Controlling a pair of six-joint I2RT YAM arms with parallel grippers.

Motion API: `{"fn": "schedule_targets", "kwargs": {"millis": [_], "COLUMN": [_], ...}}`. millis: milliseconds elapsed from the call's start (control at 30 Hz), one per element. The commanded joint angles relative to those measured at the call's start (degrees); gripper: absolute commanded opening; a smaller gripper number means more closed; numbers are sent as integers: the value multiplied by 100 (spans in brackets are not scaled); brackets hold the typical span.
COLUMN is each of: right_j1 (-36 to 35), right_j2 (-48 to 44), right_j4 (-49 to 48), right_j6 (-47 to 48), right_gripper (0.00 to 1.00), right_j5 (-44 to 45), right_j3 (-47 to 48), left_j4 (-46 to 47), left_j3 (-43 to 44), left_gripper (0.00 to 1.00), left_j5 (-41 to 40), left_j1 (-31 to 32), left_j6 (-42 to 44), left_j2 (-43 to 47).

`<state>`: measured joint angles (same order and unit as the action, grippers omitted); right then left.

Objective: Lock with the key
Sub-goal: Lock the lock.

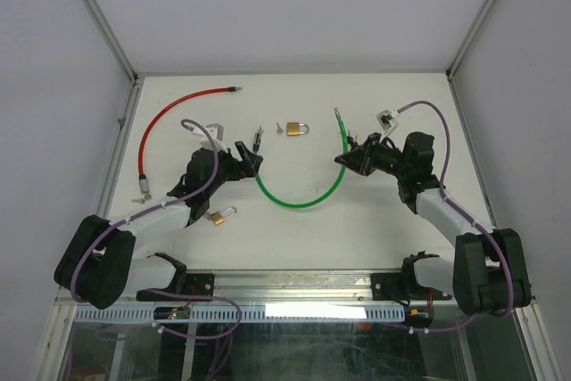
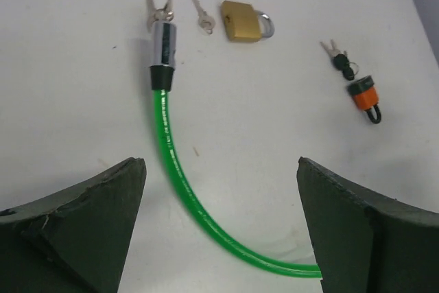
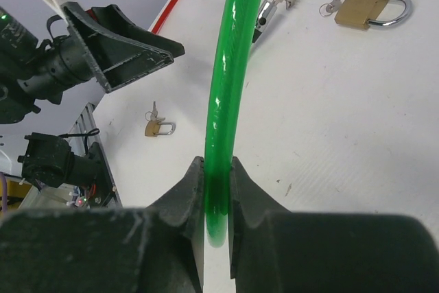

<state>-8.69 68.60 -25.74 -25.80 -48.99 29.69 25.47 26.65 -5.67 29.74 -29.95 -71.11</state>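
While the red cable [image 1: 150, 129] curves away well off its outer side and a small padlock [image 1: 221, 215] lies back beside its arm, the left pincer [image 1: 249, 155] hangs over the white table [image 1: 401, 220] with its jaws spread wide, gripping nothing. In the left wrist view the green cable lock [image 2: 167, 143] runs across the gap between the two dark fingers [image 2: 82, 231], passing close by the right-hand one and apart from the other. Straight ahead of that pincer the cable ends in a chrome barrel [image 2: 164, 44] with a bunch of keys [image 2: 158, 10] at its far tip, lying flat on the table. Just beyond and to the right lie a loose key [image 2: 202, 16] and then a brass padlock [image 2: 241, 21] on its side. Farther right sits a small orange lock [image 2: 361, 93] with black-headed keys [image 2: 341, 60] touching it. From the barrel the green cable sags toward the arm bases and climbs again to the right pincer [image 1: 348, 156], whose jaws are pressed onto it, pinching the cable [image 3: 230, 66] near its other end, lifted clear of the table.
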Motion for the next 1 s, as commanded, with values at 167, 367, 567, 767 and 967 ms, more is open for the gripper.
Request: {"fn": "schedule_targets", "kwargs": {"millis": [167,367,567,767,967], "right_j1": [42,43,34,31,25], "right_j2": [-167,-188,-175,-177,-153], "right_j4": [-59,-38,-33,-32,-35], "right_j6": [515,557,557,557,556], "right_gripper": [0,0,0,0,0], "right_j5": [-201,-231,-255,-259,-258], "right_j3": [327,336,344,346,345], "left_j4": [354,62,-579,-917,-1206], "left_j3": [255,852,1653,2063,2246], "left_gripper": [89,76,60,49,46], "left_j5": [1854,1509,1347,1317,1266], "left_j1": [-1062,-1197,-1201,-1197,-1166], "left_j6": [40,117,234,475,535], "left_j2": [-1014,-1881,-2536,-2980,-3125]}}
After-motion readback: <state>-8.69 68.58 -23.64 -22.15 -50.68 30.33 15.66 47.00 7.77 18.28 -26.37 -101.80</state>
